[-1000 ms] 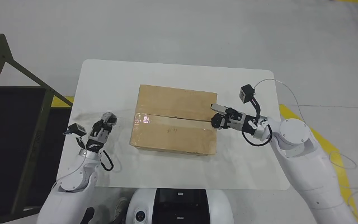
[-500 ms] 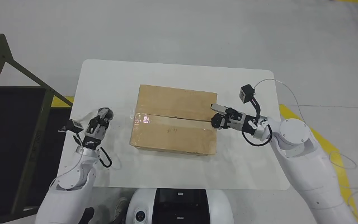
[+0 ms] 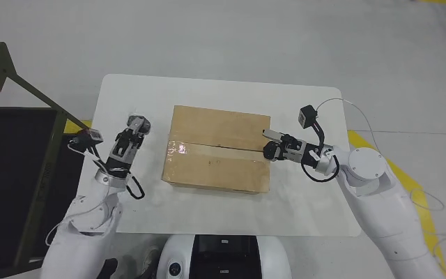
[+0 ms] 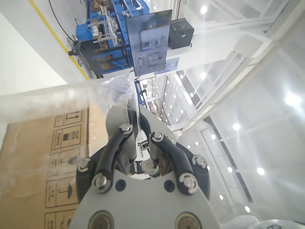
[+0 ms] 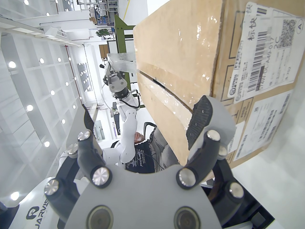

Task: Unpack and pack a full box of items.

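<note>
A brown cardboard box (image 3: 216, 167) lies in the middle of the white table (image 3: 209, 94), its two top flaps meeting at a dark seam (image 3: 223, 146). My left gripper (image 3: 137, 125) is left of the box, shut on a strip of clear tape (image 4: 47, 98) that trails from its fingertips toward the box's near end (image 4: 35, 156). The right wrist view shows that gripper (image 5: 114, 78) raised with the tape (image 5: 121, 63) hanging from it. My right gripper (image 3: 269, 142) stands open at the box's right end, one ribbed pad (image 5: 200, 120) against the labelled side (image 5: 262, 60).
A dark rack (image 3: 28, 160) with an olive frame stands off the table's left edge. A yellow floor line (image 3: 390, 164) runs past the right side. Bare table lies beyond and in front of the box.
My left gripper has moved away from the table's front edge, toward the far side and a little nearer the box, carrying the tape. The right arm and box have stayed still.
</note>
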Available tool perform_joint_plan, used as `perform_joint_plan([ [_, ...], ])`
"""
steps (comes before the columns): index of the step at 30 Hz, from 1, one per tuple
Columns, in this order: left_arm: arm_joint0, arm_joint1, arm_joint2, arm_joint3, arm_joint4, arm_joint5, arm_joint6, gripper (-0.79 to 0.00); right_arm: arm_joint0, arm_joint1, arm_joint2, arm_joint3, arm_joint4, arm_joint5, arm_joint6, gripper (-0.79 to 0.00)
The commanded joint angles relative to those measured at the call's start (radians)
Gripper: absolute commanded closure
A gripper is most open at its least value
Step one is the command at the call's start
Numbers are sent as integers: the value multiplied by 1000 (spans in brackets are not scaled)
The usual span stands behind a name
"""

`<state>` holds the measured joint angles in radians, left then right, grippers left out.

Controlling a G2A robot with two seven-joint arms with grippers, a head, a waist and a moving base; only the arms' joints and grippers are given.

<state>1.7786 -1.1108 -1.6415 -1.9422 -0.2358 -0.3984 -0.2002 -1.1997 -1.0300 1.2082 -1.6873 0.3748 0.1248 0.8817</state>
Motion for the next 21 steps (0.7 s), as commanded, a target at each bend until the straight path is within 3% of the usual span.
perform_joint_plan([
  [1, 1, -2, 18, -18, 50, 3, 5, 0, 0, 0, 0, 0, 0, 0, 0, -785],
  [11, 29, -12, 101, -69, 224, -12, 11, 0, 0, 0, 0, 0, 0, 0, 0, -785],
  [21, -18, -18, 177, -76, 353, 48, -29, 0, 0, 0, 0, 0, 0, 0, 0, -785],
])
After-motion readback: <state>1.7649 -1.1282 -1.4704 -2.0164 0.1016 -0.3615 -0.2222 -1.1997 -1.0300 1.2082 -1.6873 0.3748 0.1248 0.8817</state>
